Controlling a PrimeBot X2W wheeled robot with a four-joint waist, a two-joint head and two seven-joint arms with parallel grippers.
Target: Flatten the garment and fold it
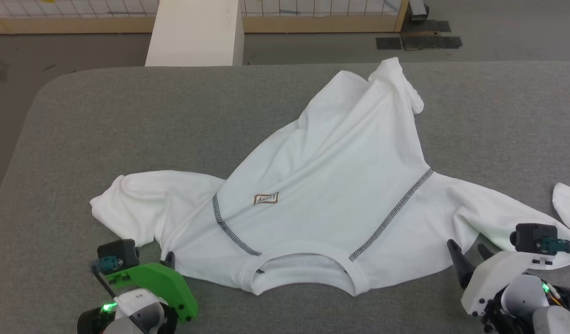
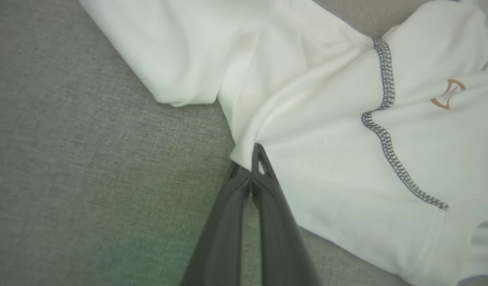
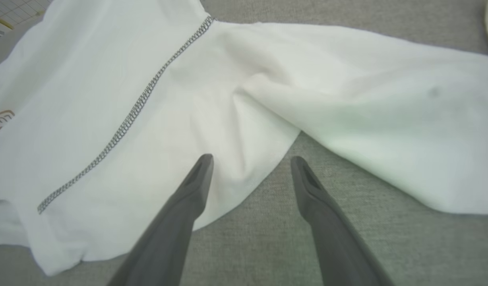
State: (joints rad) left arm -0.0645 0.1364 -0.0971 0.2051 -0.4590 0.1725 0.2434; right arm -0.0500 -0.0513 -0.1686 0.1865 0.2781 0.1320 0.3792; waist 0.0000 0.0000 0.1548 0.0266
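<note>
Head view: garment (image 1: pixel 322 185) lies collar-near, hem far-right — left gripper (image 1: pixel 169 258) pinching its edge, right gripper (image 1: pixel 466 247) spread.

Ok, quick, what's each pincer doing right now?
Left pincer: closed, pinching the white T-shirt at its edge by the sleeve.
Right pincer: open, holding nothing, fingertips straddling the shirt's edge.

Grey felt table (image 1: pixel 127 120); grey floor (image 1: pixel 313 46)

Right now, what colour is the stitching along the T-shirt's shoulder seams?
Speckled dark grey stitching on the white T-shirt, clearest in the left wrist view.
</note>
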